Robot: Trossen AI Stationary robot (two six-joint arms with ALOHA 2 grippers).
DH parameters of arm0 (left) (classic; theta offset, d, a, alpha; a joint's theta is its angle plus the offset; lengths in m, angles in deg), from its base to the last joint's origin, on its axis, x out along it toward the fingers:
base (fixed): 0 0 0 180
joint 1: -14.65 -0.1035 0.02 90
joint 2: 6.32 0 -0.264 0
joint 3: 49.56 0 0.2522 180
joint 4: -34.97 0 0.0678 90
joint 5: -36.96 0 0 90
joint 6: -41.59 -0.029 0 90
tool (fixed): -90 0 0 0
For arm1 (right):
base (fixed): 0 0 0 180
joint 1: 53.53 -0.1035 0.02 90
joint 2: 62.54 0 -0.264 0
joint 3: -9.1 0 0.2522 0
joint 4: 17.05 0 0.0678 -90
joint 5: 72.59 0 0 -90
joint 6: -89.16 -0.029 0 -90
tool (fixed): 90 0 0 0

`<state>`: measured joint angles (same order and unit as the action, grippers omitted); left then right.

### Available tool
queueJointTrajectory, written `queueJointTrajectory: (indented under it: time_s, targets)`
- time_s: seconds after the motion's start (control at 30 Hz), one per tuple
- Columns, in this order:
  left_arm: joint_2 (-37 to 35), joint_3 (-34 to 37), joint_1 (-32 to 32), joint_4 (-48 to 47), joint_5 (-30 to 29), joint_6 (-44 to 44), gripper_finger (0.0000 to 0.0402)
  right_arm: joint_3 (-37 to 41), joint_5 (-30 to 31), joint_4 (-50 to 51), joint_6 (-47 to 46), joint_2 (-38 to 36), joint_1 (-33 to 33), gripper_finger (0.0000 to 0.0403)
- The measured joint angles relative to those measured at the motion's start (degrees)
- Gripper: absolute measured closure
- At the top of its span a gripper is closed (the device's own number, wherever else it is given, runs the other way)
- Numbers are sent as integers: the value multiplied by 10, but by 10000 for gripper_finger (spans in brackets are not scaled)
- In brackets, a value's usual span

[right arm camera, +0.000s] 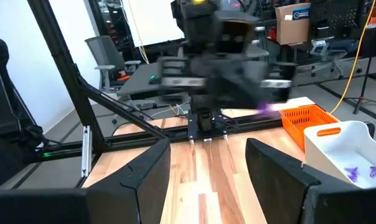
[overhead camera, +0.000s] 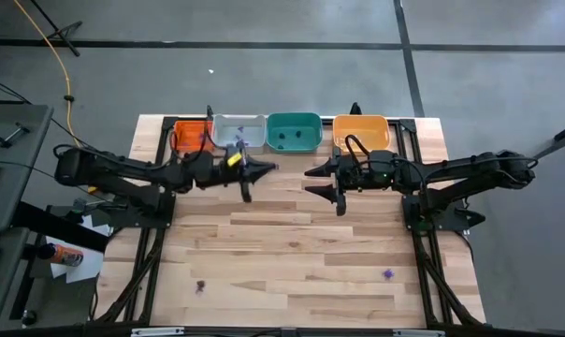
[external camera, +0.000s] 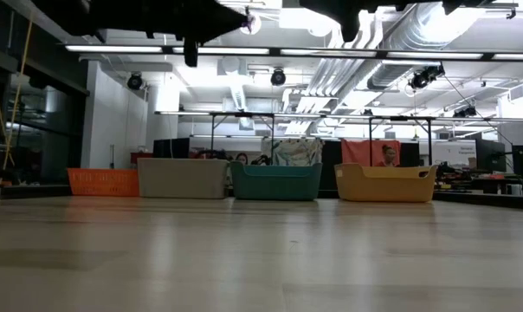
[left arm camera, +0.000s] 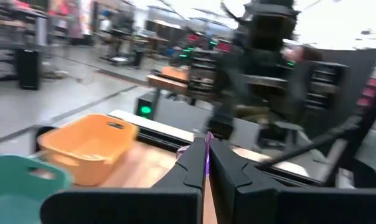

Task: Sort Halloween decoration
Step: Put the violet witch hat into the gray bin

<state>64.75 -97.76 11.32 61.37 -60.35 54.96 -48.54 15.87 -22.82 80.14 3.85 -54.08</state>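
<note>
Purple trinket [left arm camera: 206, 157] pinched in left gripper [left arm camera: 206, 163]
Upper middle of the high view, by the grey tray [overhead camera: 238, 131]; right gripper [overhead camera: 318, 182] half open, empty.

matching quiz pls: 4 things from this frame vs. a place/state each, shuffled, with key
Things:
1. left pincer
2. right pincer
3. orange tray
4. yellow tray

Place/state:
A. open, holding nothing
B. far-right end of the tray row in the high view
C. shut on a purple trinket
D. far-left end of the tray row in the high view

Pairs: 1-C, 2-A, 3-D, 4-B
</note>
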Motion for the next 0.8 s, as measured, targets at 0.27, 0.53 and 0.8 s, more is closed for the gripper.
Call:
queueJointTrajectory:
  time_s: [0.27,0.53,0.8]
  targets:
    - [12,-106,-242,-294,62,43,401,0,44,0,-20,0,0,199]
    - [110,-227,-432,-593,103,25,401,0,100,0,-74,0,0,199]
    - [200,-233,-450,-697,84,15,401,0,117,19,-91,0,0,199]
